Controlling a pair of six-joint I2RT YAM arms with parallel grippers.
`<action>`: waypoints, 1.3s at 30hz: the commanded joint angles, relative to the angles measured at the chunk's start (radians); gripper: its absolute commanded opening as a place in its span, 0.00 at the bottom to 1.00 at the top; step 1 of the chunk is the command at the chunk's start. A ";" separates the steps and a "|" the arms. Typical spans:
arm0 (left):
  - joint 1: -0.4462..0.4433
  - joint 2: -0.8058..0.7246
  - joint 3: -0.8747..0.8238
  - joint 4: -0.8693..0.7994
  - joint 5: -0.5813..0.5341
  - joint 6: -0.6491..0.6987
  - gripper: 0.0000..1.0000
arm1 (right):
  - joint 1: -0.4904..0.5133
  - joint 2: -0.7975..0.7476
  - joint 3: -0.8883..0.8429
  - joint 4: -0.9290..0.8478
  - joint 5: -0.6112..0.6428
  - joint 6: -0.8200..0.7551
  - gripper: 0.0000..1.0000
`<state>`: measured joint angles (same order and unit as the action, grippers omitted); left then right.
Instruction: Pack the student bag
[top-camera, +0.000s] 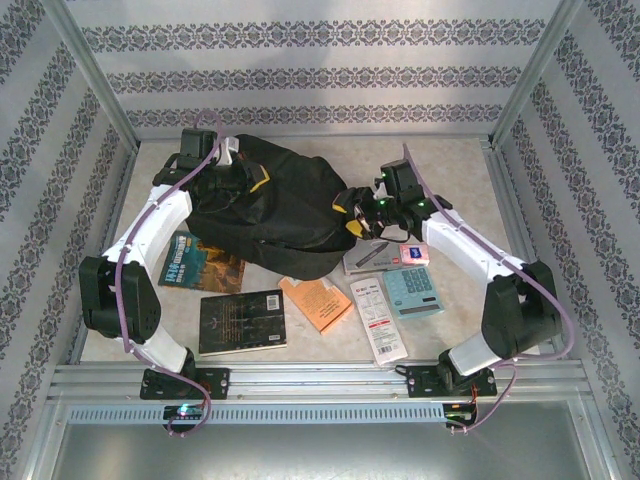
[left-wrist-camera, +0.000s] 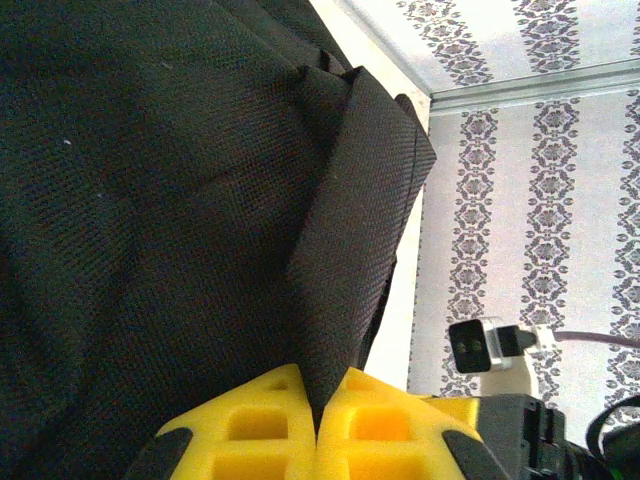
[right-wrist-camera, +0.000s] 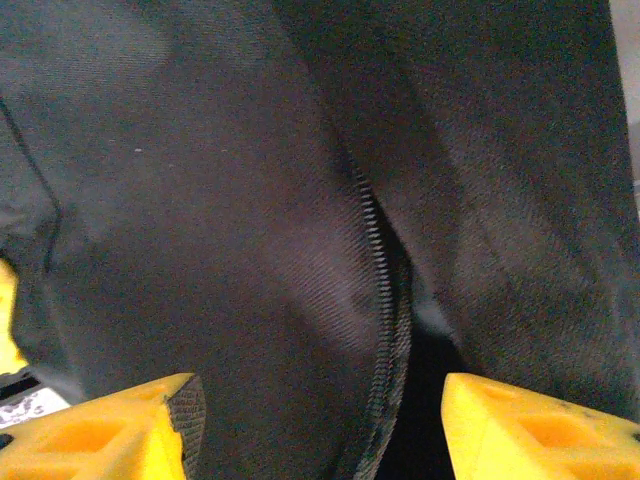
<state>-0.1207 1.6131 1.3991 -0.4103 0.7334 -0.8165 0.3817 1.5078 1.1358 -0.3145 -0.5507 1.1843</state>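
Observation:
The student bag (top-camera: 280, 215), a large black soft backpack, lies at the middle back of the table. My left gripper (top-camera: 250, 184) is at its upper left edge. In the left wrist view that gripper (left-wrist-camera: 318, 388) is shut on a black fabric flap (left-wrist-camera: 362, 220) of the bag, pinched between the yellow fingers (left-wrist-camera: 250, 420). My right gripper (top-camera: 352, 214) is pressed against the bag's right side. In the right wrist view it (right-wrist-camera: 316, 385) stands open, its fingers (right-wrist-camera: 520, 425) either side of the bag's zip (right-wrist-camera: 384, 290), with a dark gap beside the zip.
In front of the bag lie a blue-covered book (top-camera: 198, 262), a black book (top-camera: 242, 322), an orange book (top-camera: 315, 303), a long white box (top-camera: 378, 318), a teal calculator (top-camera: 413, 291), a pink item (top-camera: 415, 252) and a grey booklet (top-camera: 368, 258). Metal frame posts and patterned walls enclose the table.

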 joint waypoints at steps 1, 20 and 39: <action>0.019 -0.037 0.014 0.091 0.053 -0.017 0.00 | -0.015 -0.075 -0.006 -0.015 0.011 0.054 0.64; 0.029 -0.027 -0.004 0.153 0.096 -0.061 0.00 | 0.028 -0.035 -0.049 0.121 -0.085 0.225 0.66; -0.082 -0.036 0.170 -0.351 -0.297 0.297 0.48 | 0.105 0.021 0.174 0.087 -0.029 0.134 0.07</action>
<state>-0.1417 1.6131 1.5063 -0.6228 0.5652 -0.6460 0.4656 1.5417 1.2541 -0.1993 -0.5816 1.3647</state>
